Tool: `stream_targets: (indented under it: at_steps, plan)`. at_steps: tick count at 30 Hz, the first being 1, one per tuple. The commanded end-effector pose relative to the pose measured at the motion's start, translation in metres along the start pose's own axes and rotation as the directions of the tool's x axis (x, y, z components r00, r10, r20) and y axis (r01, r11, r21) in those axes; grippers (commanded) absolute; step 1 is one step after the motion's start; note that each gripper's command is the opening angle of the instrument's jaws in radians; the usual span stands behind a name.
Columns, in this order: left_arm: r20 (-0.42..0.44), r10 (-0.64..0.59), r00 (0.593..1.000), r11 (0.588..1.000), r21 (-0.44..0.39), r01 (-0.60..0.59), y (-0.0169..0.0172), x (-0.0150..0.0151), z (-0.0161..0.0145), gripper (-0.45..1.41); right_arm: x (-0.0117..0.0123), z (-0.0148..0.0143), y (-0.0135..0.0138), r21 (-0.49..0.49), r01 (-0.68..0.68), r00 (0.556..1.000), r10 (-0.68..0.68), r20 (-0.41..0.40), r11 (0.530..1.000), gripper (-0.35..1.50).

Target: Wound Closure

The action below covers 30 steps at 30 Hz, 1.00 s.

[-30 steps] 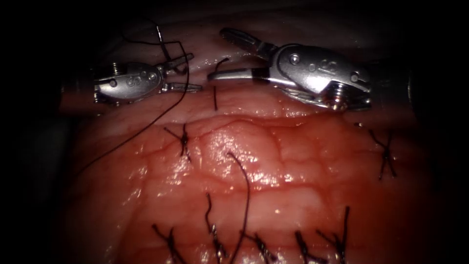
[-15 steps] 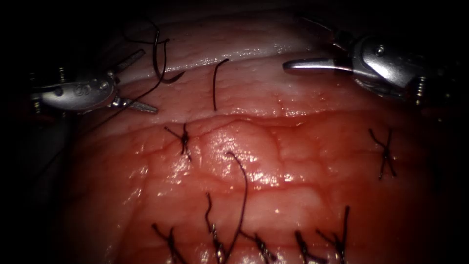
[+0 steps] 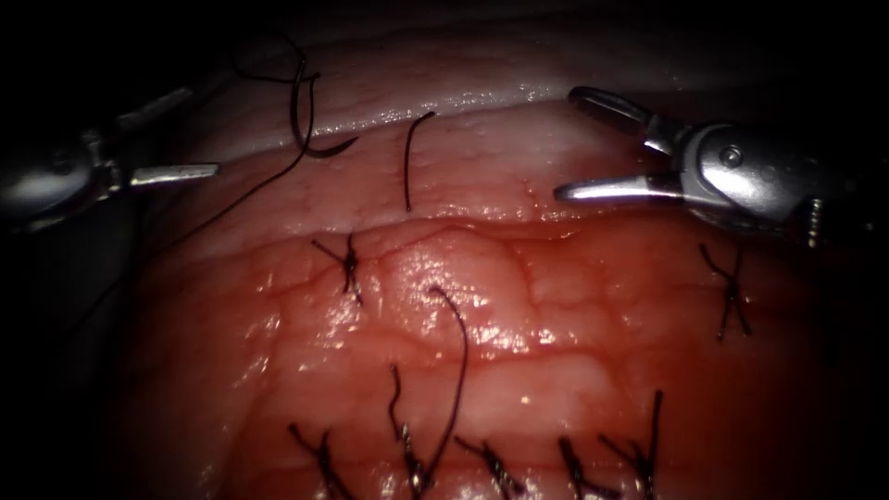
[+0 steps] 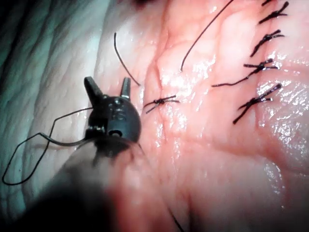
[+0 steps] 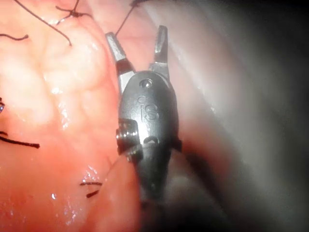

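Note:
The tissue [image 3: 482, 306] carries several tied stitches, one of them a knot [image 3: 350, 264] left of the middle. The dark curved needle [image 3: 306, 130] lies free on the pale far strip of tissue, and its thread [image 3: 231, 208] trails down to the left. A short loose thread piece [image 3: 407, 162] lies to the needle's right. My left tool [image 3: 204, 130] sits at the left edge, open and holding nothing, well left of the needle. My right tool [image 3: 567, 143] is open and holds nothing at the upper right. Both show open up close: left tool [image 4: 107, 84], right tool [image 5: 136, 34].
A row of knots with cut ends [image 3: 491, 463] runs along the near edge, and another knot [image 3: 732, 292] sits at the right. A long thread tail [image 3: 458, 361] curves up from that row. Red fluid wets the tissue. A thread loop [image 4: 29, 159] lies beside the left tool.
Both tools have drawn apart from the middle, the left tool leftward and the right tool rightward. The needle stays on the tissue where the left jaws were.

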Motion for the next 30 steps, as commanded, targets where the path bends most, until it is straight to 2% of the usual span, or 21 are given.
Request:
stream_targets:
  at_steps: [1, 2, 3, 5, 7, 12, 17, 20, 30]
  plan:
    - [-0.003, 0.004, 1.000, 1.000, -0.001, -0.004, 0.0001, -0.0002, 0.0007, 0.19, -0.0005, 0.0005, -0.0002, 0.000, 0.000, 1.000, 0.000, -0.004, 1.000, 1.13]
    - [-0.024, 0.032, 0.999, 0.999, -0.010, -0.032, 0.0009, 0.0009, 0.0009, 0.19, -0.0005, 0.0004, -0.0002, -0.003, 0.000, 1.000, 0.000, -0.005, 1.000, 1.13]
    - [-0.091, 0.096, 0.991, 0.994, -0.044, -0.101, 0.0032, 0.0033, 0.0013, 0.19, -0.0006, 0.0001, -0.0002, -0.004, 0.001, 1.000, -0.001, -0.011, 1.000, 1.13]
    - [-0.137, 0.142, 0.980, 0.984, -0.086, -0.155, 0.0052, 0.0050, 0.0018, 0.14, -0.0007, -0.0001, -0.0003, -0.005, 0.003, 1.000, -0.003, -0.010, 1.000, 1.13]
    - [-0.221, 0.200, 0.954, 0.963, -0.136, -0.234, 0.0087, 0.0077, 0.0029, 0.04, -0.0008, -0.0003, -0.0005, -0.005, 0.005, 1.000, -0.005, -0.012, 1.000, 1.13]
    - [-0.321, 0.221, 0.921, 0.937, -0.191, -0.292, 0.0114, 0.0100, 0.0046, 0.01, -0.0008, -0.0005, -0.0008, -0.005, 0.006, 1.000, -0.006, -0.013, 1.000, 1.13]
    - [-0.354, 0.220, 0.909, 0.919, -0.237, -0.315, 0.0122, 0.0102, 0.0045, 0.02, -0.0011, -0.0006, -0.0011, -0.006, 0.010, 1.000, -0.010, -0.017, 1.000, 1.11]
    - [-0.335, 0.241, 0.911, 0.911, -0.245, -0.331, 0.0123, 0.0101, 0.0042, 0.16, -0.0013, -0.0006, -0.0012, -0.007, 0.017, 1.000, -0.017, -0.018, 1.000, 1.09]
    - [-0.281, 0.274, 0.920, 0.896, -0.273, -0.350, 0.0127, 0.0093, 0.0031, 0.21, -0.0014, -0.0007, -0.0014, -0.007, 0.008, 1.000, -0.008, -0.019, 1.000, 1.08]
